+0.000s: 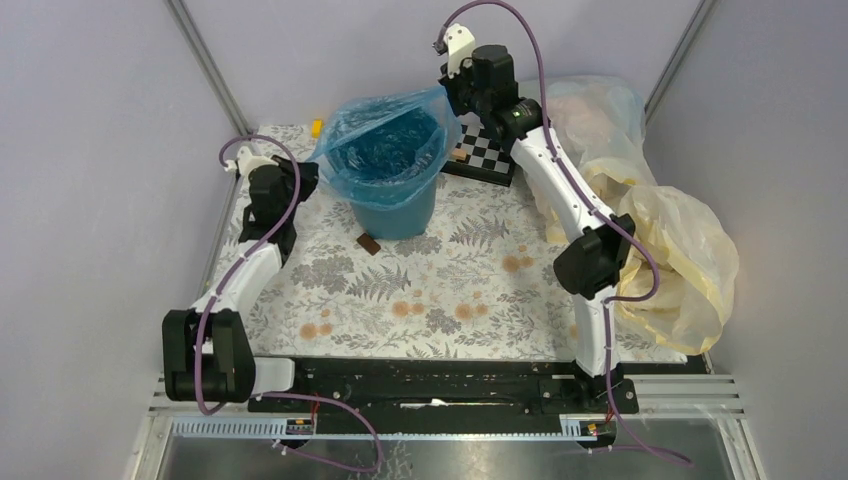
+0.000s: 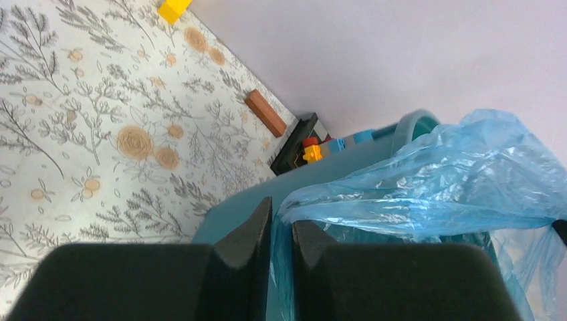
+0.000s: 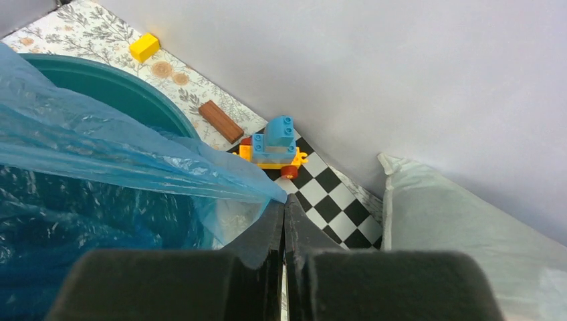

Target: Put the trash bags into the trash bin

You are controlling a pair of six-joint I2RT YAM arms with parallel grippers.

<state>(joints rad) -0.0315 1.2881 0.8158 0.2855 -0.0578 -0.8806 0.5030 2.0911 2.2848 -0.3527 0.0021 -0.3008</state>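
A blue trash bag (image 1: 385, 150) hangs inside the teal bin (image 1: 405, 218) at the back of the bench (image 1: 450, 290), its mouth stretched across the rim between both arms. The left arm's fingers (image 2: 267, 221) are closed to a narrow slit with the bag's hem in it, beside the bin's left wall. The right arm's fingers (image 3: 284, 217) are pressed shut on the opposite corner, above the far-right rim. The hem runs near-left to far-right, with the rim just under each grip, so the next move probably goes downward. One blue bag, one bin, two brown blocks (image 1: 368, 243), one yellow brick (image 1: 316, 127), one checkered board (image 1: 490, 155); the pale bags (image 1: 670, 260) heaped at right cannot be counted.
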